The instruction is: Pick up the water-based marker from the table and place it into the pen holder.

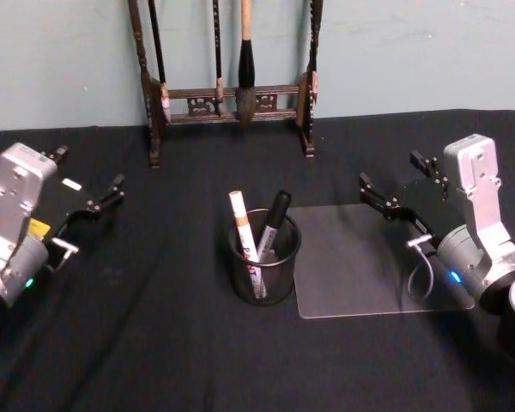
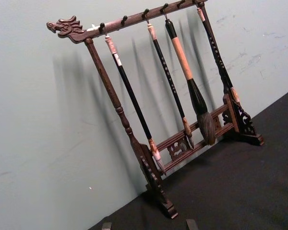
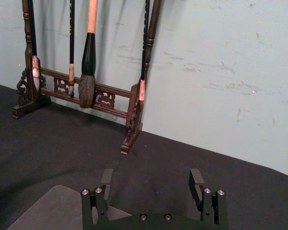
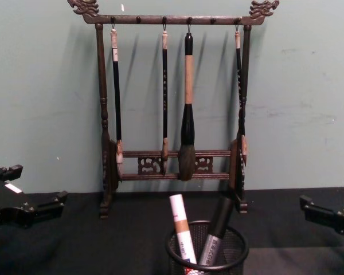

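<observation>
- 2 markers, 1 white-and-orange [image 1: 245, 236] and 1 black-and-silver [image 1: 273, 225], are seen leaning inside the round black wire-mesh pen holder [image 1: 262, 266] on the black-clothed counter [image 1: 154, 343]; placement is judged done.
- The left gripper [image 1: 103, 201] and right gripper [image 1: 393, 196] are held apart, fingers open and empty, presumably parked clear.
- The clear plastic mat [image 1: 369, 266] beside the holder lies bare.

Left pincer [image 1: 90, 194], right pincer [image 1: 399, 184] agape, empty

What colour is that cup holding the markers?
Black wire mesh. The pen holder shows best in the head view.
</observation>
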`<action>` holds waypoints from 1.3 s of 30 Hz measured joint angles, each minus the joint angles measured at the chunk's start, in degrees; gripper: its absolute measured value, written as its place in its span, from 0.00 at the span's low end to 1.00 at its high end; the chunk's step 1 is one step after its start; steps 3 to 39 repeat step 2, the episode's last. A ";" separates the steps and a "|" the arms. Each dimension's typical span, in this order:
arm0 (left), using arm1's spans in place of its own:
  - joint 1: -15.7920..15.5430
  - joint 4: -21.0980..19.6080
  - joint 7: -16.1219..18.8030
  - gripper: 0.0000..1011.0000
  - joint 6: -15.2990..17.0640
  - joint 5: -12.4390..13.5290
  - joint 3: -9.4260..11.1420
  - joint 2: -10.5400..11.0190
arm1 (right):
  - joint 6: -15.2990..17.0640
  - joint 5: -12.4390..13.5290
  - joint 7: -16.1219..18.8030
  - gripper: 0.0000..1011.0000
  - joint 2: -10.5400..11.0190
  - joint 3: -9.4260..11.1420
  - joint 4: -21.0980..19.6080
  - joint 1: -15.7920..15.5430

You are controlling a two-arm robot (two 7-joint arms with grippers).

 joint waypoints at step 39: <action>0.00 0.00 0.00 0.99 0.00 0.00 0.00 0.00 | 0.00 0.00 0.00 0.99 0.00 0.00 0.00 0.00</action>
